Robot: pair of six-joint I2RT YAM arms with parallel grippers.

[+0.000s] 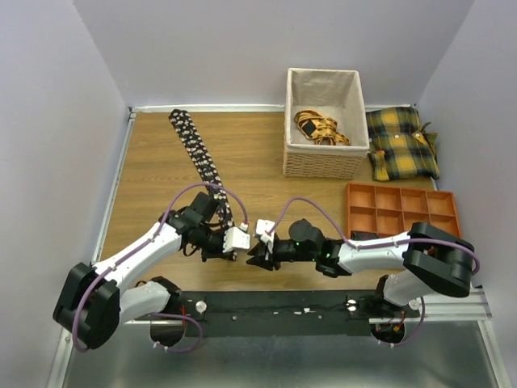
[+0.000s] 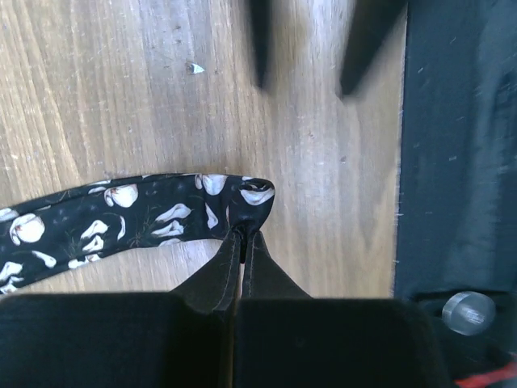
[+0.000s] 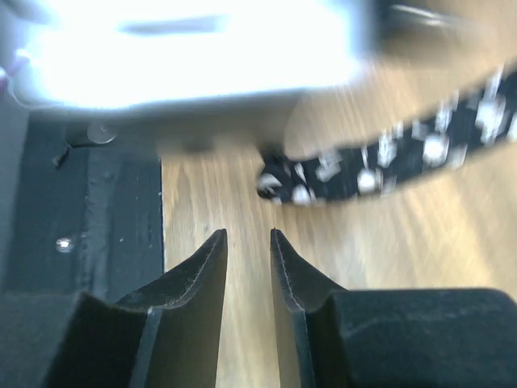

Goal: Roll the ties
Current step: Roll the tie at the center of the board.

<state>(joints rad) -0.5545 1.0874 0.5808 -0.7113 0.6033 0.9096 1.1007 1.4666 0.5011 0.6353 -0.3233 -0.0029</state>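
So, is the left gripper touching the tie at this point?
Touching. The left wrist view shows the left gripper shut, with its fingertips pinching the lower edge of the tie at its rounded end.

tie (image 1: 196, 152) soft matt cloth w/ printed flowers; tabletop (image 1: 258, 153) smooth wood-grain, slight sheen; basket (image 1: 321, 164) rough woven wicker, cloth-lined; cushions (image 1: 401, 144) plaid fabric; divided tray (image 1: 399, 208) smooth orange plastic; base rail (image 1: 275, 311) matt black metal
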